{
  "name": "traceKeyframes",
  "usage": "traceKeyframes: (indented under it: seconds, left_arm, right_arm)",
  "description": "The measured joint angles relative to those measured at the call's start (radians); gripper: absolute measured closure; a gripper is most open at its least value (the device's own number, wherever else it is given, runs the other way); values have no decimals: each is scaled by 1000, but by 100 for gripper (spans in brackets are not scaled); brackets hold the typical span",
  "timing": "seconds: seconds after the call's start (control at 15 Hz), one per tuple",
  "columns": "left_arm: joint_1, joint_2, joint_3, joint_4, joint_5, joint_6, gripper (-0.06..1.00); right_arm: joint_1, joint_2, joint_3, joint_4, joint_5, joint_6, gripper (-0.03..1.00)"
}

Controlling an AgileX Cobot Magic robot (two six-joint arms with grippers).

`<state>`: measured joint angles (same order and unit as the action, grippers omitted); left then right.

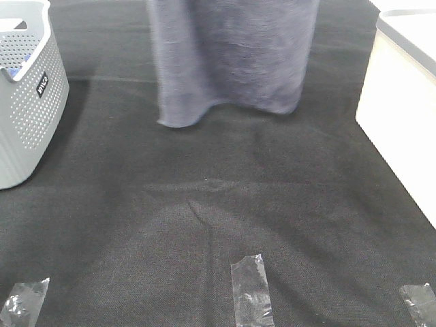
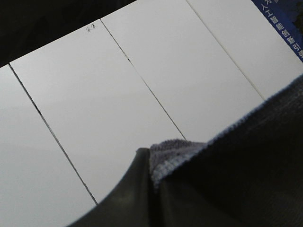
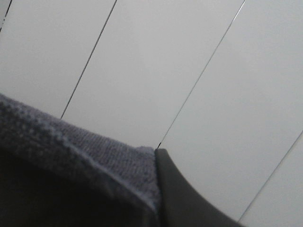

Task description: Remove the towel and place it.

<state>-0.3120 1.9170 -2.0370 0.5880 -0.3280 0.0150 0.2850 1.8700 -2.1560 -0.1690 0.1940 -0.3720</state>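
Note:
The greyish-purple towel [image 1: 231, 54] hangs down from above the top of the exterior high view. Its wavy lower hem floats just over the far middle of the black cloth, and its upper part is out of frame. Neither gripper shows in that view. Seen from the left wrist, my left gripper [image 2: 150, 163] is shut on a corner of the towel [image 2: 173, 150], one dark finger [image 2: 135, 194] pressed against the fabric. From the right wrist, my right gripper [image 3: 156, 158] is shut on another towel [image 3: 90, 151] edge beside its dark finger [image 3: 182, 194]. White panels fill the background of both wrist views.
A grey perforated basket [image 1: 27, 102] stands at the far left of the black table cloth [image 1: 204, 204]. A white box [image 1: 402, 102] lines the right side. Clear tape strips [image 1: 251, 289] are stuck along the front edge.

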Motion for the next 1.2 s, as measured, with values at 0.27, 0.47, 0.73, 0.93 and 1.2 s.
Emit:
traceKeyframes:
  seconds: [0.27, 0.47, 0.73, 0.93, 1.2]
  left_arm:
    - [48, 75, -16, -3, -84, 12, 94]
    - [97, 217, -155, -41, -119, 17, 94]
    - [103, 437, -475, -55, -114, 17, 94]
    - [103, 541, -677, -54, -85, 17, 94]
    - [103, 571, -754, -54, -82, 19, 94]
  right_arm:
    - [0, 71, -30, 12, -126, 25, 95]
    - [1, 169, -61, 34, -231, 41, 95]
    - [-6, 267, -133, 39, -398, 50, 95]
    - [-19, 312, -206, 47, -422, 65, 95]
    - [-35, 332, -221, 46, -432, 103, 95]
